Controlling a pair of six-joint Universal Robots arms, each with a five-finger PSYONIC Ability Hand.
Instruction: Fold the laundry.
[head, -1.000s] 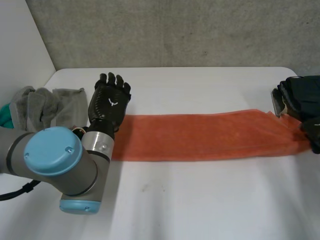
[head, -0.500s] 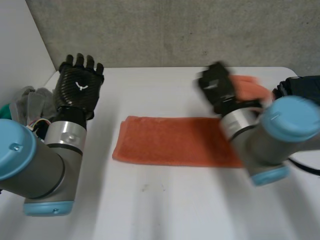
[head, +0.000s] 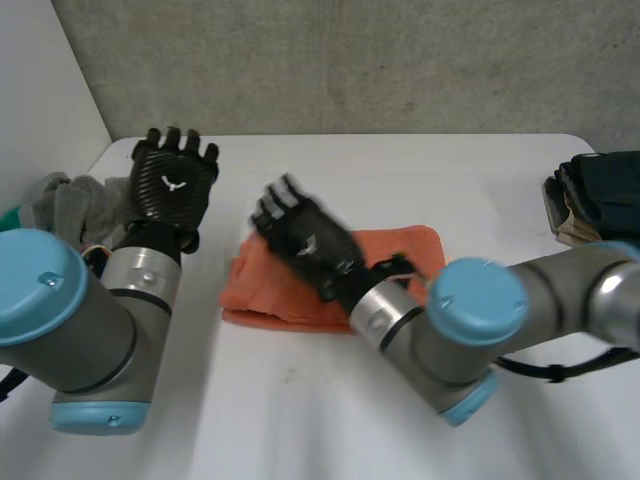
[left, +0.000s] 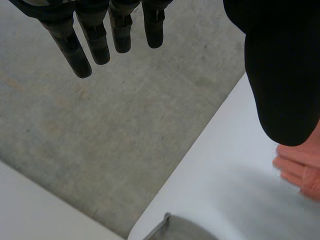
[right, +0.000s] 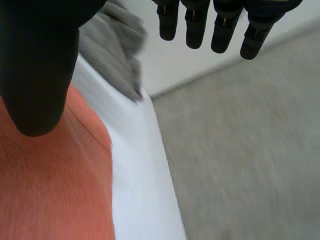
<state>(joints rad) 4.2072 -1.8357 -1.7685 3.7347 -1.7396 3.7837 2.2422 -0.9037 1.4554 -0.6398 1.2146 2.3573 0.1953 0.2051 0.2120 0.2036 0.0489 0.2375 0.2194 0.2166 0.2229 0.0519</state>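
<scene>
An orange towel (head: 262, 296) lies folded over on itself near the middle of the white table (head: 300, 420). My right hand (head: 306, 242) hovers over the towel's left part with its fingers straight and spread, holding nothing. In the right wrist view its fingers (right: 215, 25) reach beyond the towel (right: 50, 190) edge, and the thumb (right: 35, 65) is above the cloth. My left hand (head: 172, 185) is raised to the left of the towel, open and empty. The left wrist view has its fingers (left: 112, 30) straight, with a corner of the towel (left: 300, 170) beside the thumb.
A heap of grey cloth (head: 60, 205) lies at the table's left edge, also seen past my right hand as grey cloth (right: 112, 50). A stack of dark folded clothes (head: 600, 195) sits at the right edge. The near half of the table is bare.
My right hand carried the towel's right end across to the left, folding the long strip over itself, then opened. My left hand stayed open and clear of the towel, rising a little.
</scene>
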